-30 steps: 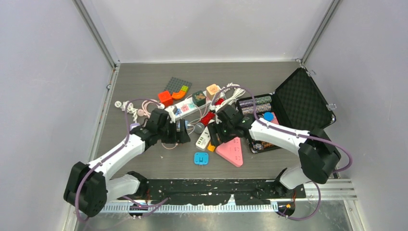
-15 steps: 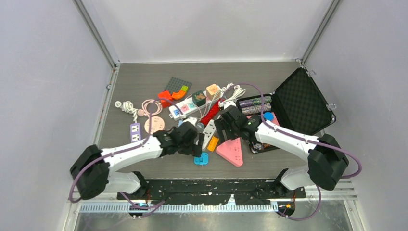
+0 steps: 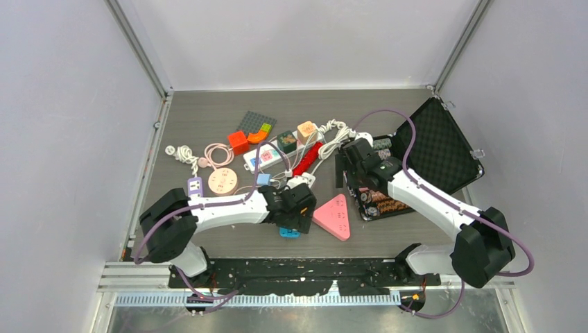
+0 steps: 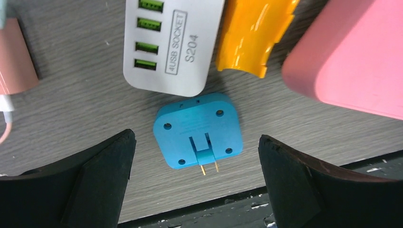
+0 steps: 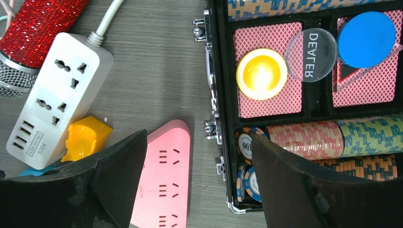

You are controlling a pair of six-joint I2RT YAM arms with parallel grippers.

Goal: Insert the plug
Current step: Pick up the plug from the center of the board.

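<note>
In the left wrist view, the white power strip at top centre carries a boxed grey label, "4USB SOCKET S204". In the right wrist view, a clear round disc in the black case, upper right of the frame, reads "DEALER" sideways. The print on one of the chips reads "100".

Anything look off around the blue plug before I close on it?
No. The blue plug lies flat on the table, prong side up and slightly skewed. Its two prongs stick out sideways toward the table's near edge, away from the white power strip beside it. The left hand stands open over it.
</note>
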